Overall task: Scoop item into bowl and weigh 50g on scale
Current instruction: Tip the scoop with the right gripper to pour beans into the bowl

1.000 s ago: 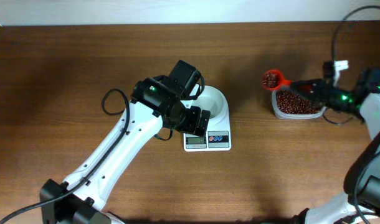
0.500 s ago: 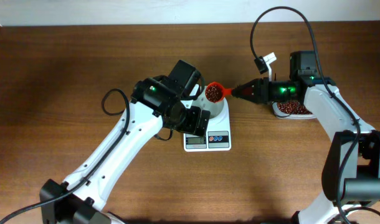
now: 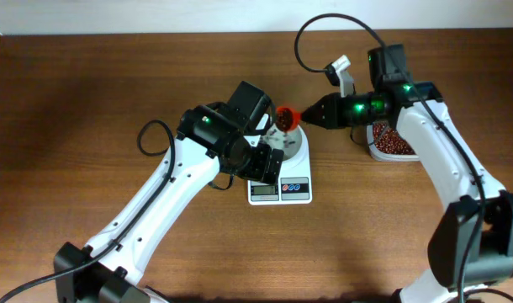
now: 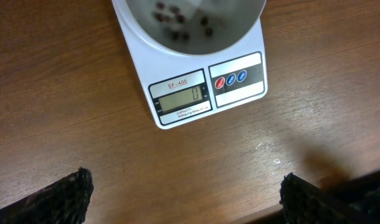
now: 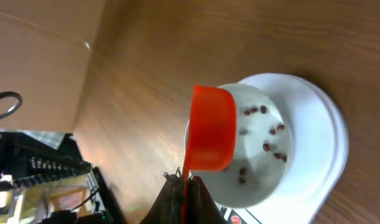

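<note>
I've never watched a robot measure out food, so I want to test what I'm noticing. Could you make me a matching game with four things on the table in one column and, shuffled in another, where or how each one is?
Things
1. orange scoop
2. white bowl
3. scale display
4. clear tub

States
A. reads 0
B. on the table apart from the scale, holding a heap of beans
C. tipped on its side over the bowl
D. on the scale, a few beans inside

Pairs: 1-C, 2-D, 3-A, 4-B
</note>
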Controlling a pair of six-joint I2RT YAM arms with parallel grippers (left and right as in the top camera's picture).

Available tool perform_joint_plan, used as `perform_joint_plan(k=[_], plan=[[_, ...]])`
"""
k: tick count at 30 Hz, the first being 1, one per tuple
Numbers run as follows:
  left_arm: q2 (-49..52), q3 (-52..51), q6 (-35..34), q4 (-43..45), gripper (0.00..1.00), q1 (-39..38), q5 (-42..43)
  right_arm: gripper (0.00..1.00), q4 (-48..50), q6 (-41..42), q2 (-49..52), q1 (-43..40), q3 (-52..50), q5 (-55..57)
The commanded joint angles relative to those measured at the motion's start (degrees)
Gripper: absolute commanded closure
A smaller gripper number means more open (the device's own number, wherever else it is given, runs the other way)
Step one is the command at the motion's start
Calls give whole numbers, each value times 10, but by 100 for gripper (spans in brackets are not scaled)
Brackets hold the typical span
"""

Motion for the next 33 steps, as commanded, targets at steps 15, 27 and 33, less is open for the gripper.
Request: perform_joint_plan(k=[15,27,33], plan=[[-9,4,-6,-1,1,-2,-4,96,-103,-201,-66,90,90,251],[-9,4,-6,-1,1,-2,-4,96,-111,-328,-66,141,115,331],[-9,4,-6,-1,1,-2,-4,96,-121,-342,-65,169,115,323]])
